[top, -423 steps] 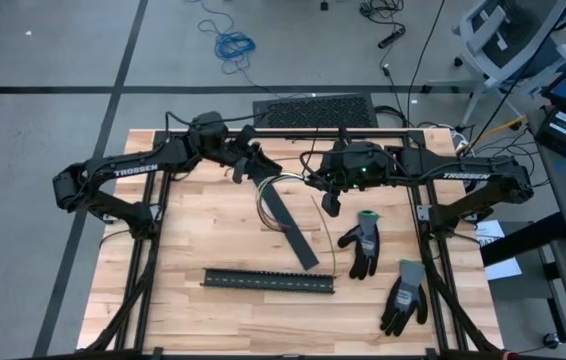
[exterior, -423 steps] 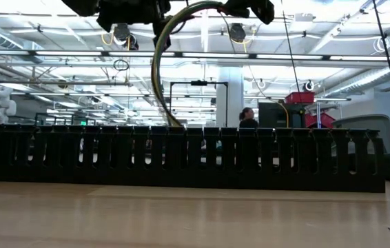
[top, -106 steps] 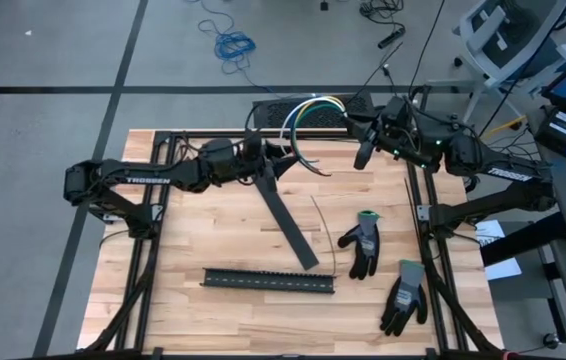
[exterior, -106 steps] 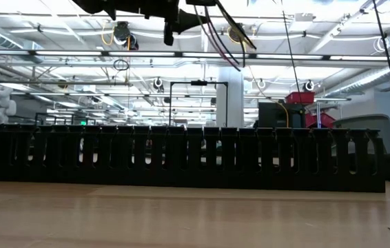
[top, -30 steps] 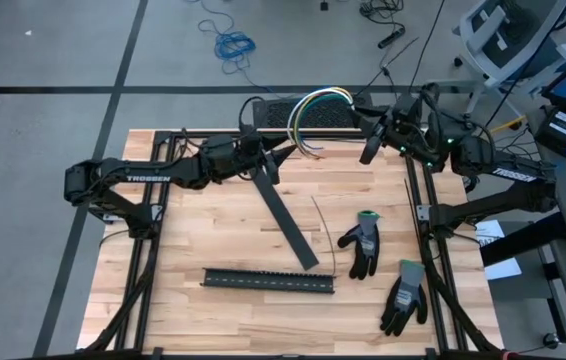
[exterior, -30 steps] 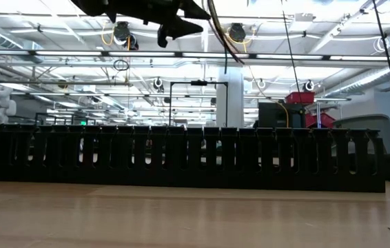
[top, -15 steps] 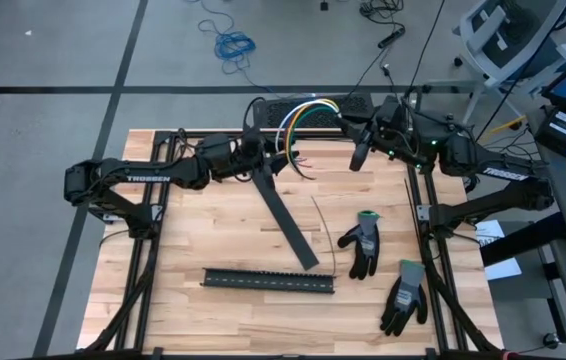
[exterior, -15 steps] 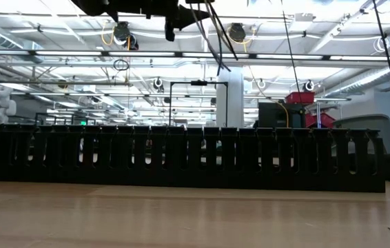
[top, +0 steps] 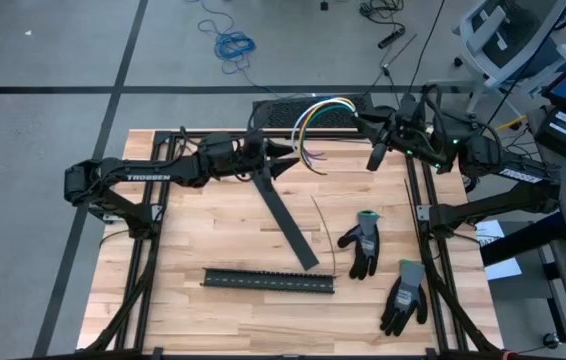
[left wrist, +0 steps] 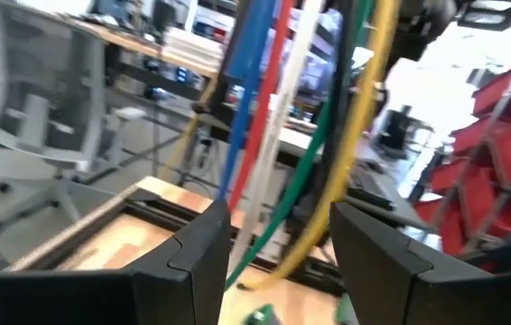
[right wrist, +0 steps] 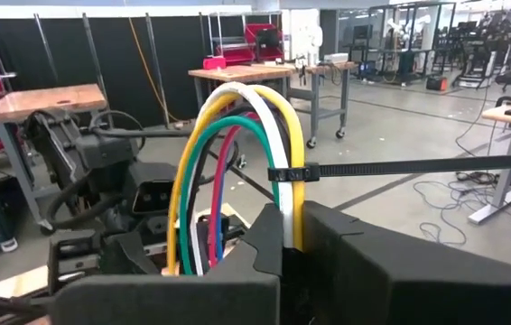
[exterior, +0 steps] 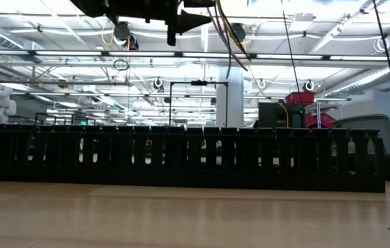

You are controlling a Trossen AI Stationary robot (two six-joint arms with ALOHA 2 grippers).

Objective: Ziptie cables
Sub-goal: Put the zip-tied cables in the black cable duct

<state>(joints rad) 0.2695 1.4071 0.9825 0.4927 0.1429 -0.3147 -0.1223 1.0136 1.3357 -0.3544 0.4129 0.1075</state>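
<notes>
The cables [top: 315, 108] are coloured wires (yellow, white, green, red, blue) that stand as an arch above the table's far edge, between my two grippers. My left gripper [top: 288, 155] is part open at one leg of the arch, and the wires' loose ends [top: 310, 155] stick out past it. My right gripper [top: 365, 125] is shut on the other leg. In the right wrist view a black zip tie [right wrist: 288, 173] circles the cables [right wrist: 237, 135] just beyond the fingers, its tail [right wrist: 418, 166] sticking out sideways. The low view shows the left gripper [exterior: 181, 17] and wires [exterior: 228, 34] high up. My left gripper is part open by the cables near their loose ends [left wrist: 278, 194], the bundle running between its two fingers [left wrist: 203, 248]. It comes level from the table's left, across the wires. The bundle is lifted clear of the table. My right gripper pinches the other leg of the bundle [right wrist: 289, 221] between its fingers [right wrist: 391, 271], just below the zip tie. It comes from the table's right side, across the wires. The wires rise from it as an arch, clear of the table.
A flat black strip [top: 288, 215] lies slantwise on the table below the left gripper. The black slotted strip [top: 268, 281] lies near the front edge and fills the low view [exterior: 181, 158]. Two gloves [top: 363, 243] [top: 403, 295] lie to the right, with a thin dark strand [top: 328, 232] beside them.
My right gripper has swung toward the table's left and then back toward its right, still shut on the cables. The arch narrowed and leaned left, then spread wider again. The left gripper has shifted, turned and opened a little.
</notes>
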